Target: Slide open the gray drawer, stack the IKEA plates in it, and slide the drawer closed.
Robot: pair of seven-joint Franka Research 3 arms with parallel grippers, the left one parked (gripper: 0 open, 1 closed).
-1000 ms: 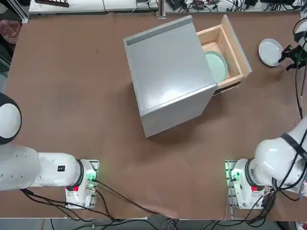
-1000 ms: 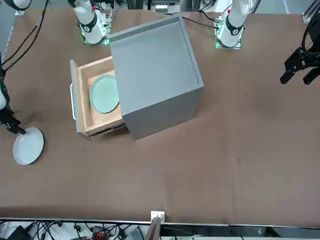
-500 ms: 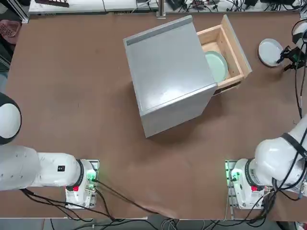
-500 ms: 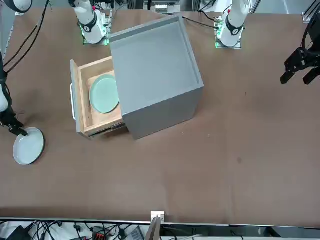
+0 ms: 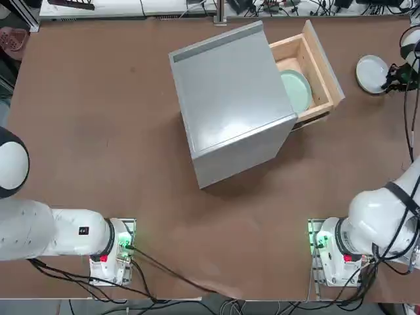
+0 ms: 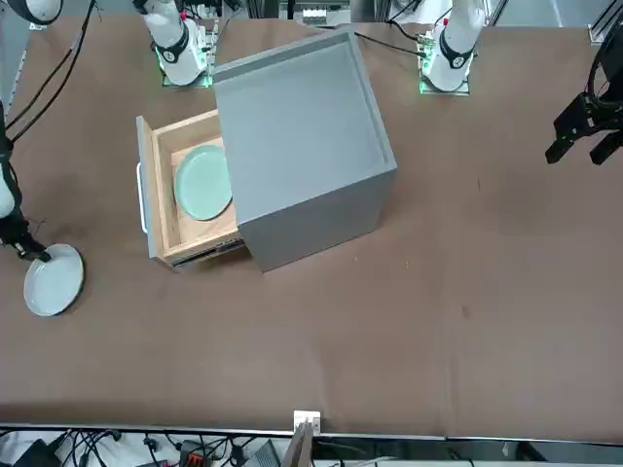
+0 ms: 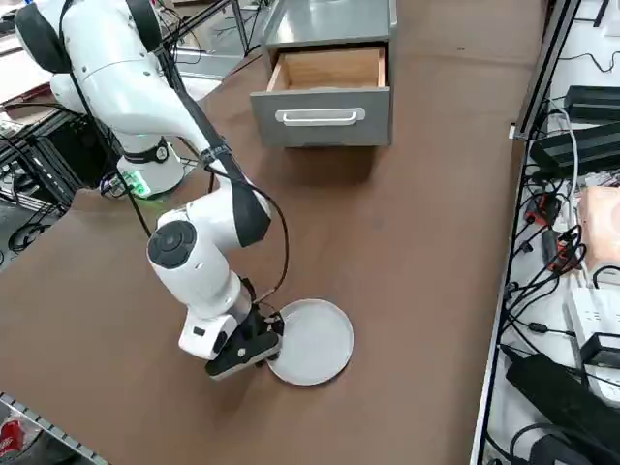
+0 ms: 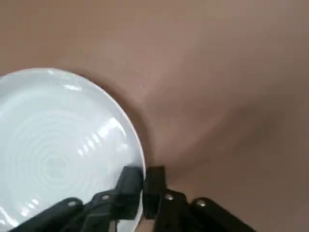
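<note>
While the mint-green plate [image 5: 294,90] lies inside the pulled-out gray drawer [image 5: 315,72], the pale gray-white plate [image 7: 310,341] sits on the brown table [image 5: 98,131], well apart from the cabinet [image 5: 230,102]. Reaching low over the table top, the right gripper [image 8: 143,181] has its fingers pinched on that plate's rim.

Brown table [image 5: 98,131] bears gray cabinet [image 5: 230,105]; gray-white plate [image 5: 372,65] beside it.
</note>
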